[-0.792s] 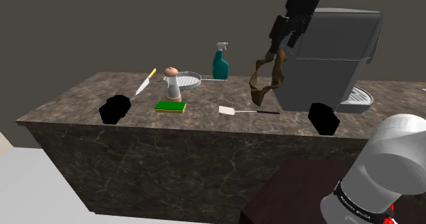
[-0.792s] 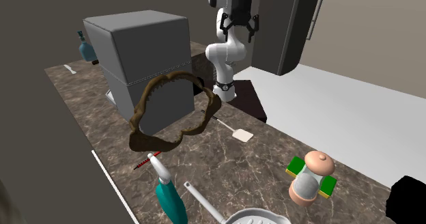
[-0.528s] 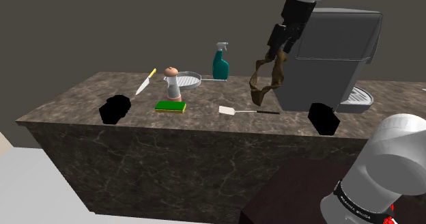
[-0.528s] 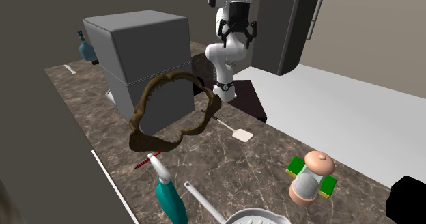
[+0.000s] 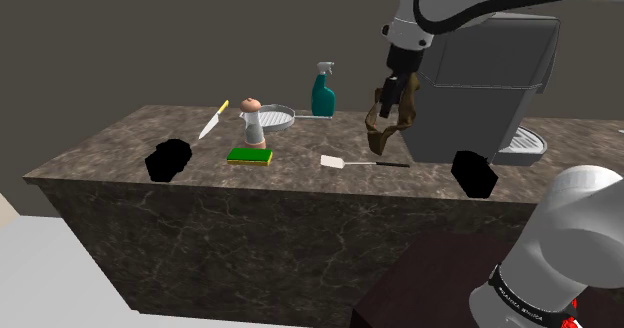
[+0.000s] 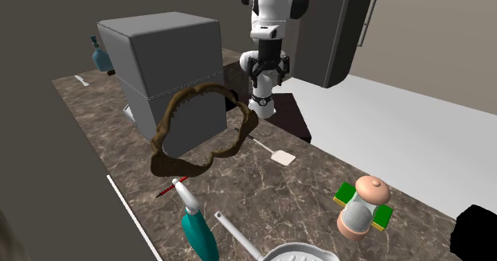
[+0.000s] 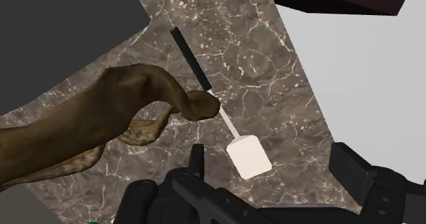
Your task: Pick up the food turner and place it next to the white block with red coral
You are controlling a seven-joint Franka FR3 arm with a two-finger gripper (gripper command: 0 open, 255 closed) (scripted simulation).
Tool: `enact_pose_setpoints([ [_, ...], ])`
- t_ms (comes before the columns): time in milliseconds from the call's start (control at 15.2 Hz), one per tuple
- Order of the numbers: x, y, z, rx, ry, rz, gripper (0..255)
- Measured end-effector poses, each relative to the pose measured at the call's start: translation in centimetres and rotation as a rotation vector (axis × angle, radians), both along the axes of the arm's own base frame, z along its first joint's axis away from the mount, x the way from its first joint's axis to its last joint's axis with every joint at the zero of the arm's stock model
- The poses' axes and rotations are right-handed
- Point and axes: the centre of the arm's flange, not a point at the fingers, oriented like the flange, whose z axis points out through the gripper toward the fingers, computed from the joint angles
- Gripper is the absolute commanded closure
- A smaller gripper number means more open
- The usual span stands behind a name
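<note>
Turner (image 7: 249,156) lies flat on the counter (image 7: 273,72) below the gripper (image 7: 272,162), white blade nearest it and black handle pointing away. Gripper fingers stand apart, clasping nothing, well above the counter. A brown ring (image 7: 102,113) rises beside the turner's shaft.

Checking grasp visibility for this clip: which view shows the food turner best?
The wrist view: the food turner lies close below the camera, black handle to white blade nearly all visible. The shoulder view shows it small, at a low angle. In the second exterior view the brown ring hides its handle.
</note>
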Motion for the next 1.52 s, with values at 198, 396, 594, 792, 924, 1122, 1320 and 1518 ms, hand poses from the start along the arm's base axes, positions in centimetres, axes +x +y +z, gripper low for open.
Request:
enact_pose_setpoints([
  [198, 2.3, -0.9, -3.2, -0.008, 0.039, 0.102, 0],
  [396, 4.5, -1.6, -6.7, -0.016, 0.078, 0.204, 0],
  [594, 6.6, -1.5, -10.3, -0.025, 0.118, 0.307, 0],
  [792, 8.3, -1.8, -14.2, -0.033, 0.157, 0.409, 0],
  [924, 9.2, -1.9, -16.3, -0.037, 0.178, 0.46, 0],
  [1122, 9.3, -1.9, -18.1, -0.038, 0.184, 0.476, 0],
  [1320, 9.3, -2.2, -19.8, -0.038, 0.184, 0.479, 0],
  [1518, 9.3, -2.2, -20.5, -0.038, 0.184, 0.479, 0],
])
